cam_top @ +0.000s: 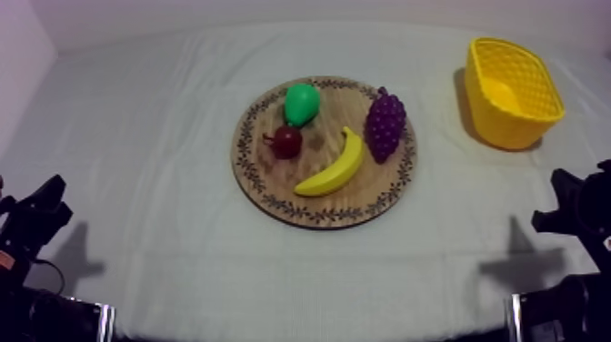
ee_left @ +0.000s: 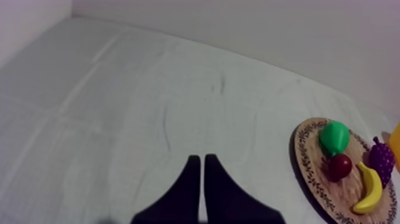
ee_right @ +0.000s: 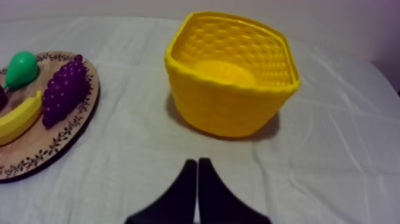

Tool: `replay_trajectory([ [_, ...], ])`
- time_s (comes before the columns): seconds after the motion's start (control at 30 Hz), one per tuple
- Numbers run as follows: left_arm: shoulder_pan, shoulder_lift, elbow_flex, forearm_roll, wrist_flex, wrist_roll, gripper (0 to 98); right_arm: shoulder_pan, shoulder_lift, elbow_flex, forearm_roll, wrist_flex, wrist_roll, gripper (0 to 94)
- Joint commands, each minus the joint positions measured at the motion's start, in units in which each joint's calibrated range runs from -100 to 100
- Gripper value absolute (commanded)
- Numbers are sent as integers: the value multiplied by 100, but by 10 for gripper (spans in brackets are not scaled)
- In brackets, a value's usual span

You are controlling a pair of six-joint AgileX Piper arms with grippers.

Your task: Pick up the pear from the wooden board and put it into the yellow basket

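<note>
A green pear [cam_top: 302, 103] lies on the far side of the round wooden board [cam_top: 273, 196], beside a small red fruit [cam_top: 287, 141]. The pear [ee_left: 334, 136] also shows on the board [ee_left: 305, 143] in the left wrist view, and the pear [ee_right: 21, 68] in the right wrist view. The yellow basket [cam_top: 511, 91] stands empty at the table's far right; its woven wall [ee_right: 232, 104] faces the right wrist camera. My left gripper [ee_left: 199, 164] is shut on nothing over bare cloth, well short of the board. My right gripper [ee_right: 197, 165] is shut on nothing, just before the basket.
A banana [cam_top: 335, 166] and a bunch of grapes [cam_top: 385, 124] share the board with the pear. Both arms sit low, the left arm [cam_top: 32, 223] and the right arm [cam_top: 573, 214], at the table's near corners. Bare cloth lies between board and basket.
</note>
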Motion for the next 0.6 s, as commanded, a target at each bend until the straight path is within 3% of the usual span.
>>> replay_trajectory([
  [0.0, 1, 2, -2, 1, 2, 0, 1, 2, -1, 2, 1, 3, -1, 3],
  [0.3, 1, 2, -2, 1, 2, 0, 1, -14, -1, 2, 2, 3, 3, 3],
  [0.4, 1, 2, -2, 1, 2, 0, 1, -220, 3, -12, 88, 119, 226, 4],
  [0.5, 1, 2, -2, 1, 2, 2, 1, -698, 84, -209, 571, 701, 210, 4],
  [0.57, 1, 2, -2, 1, 2, 2, 1, -1145, 336, -366, 1027, 1079, -146, 4],
])
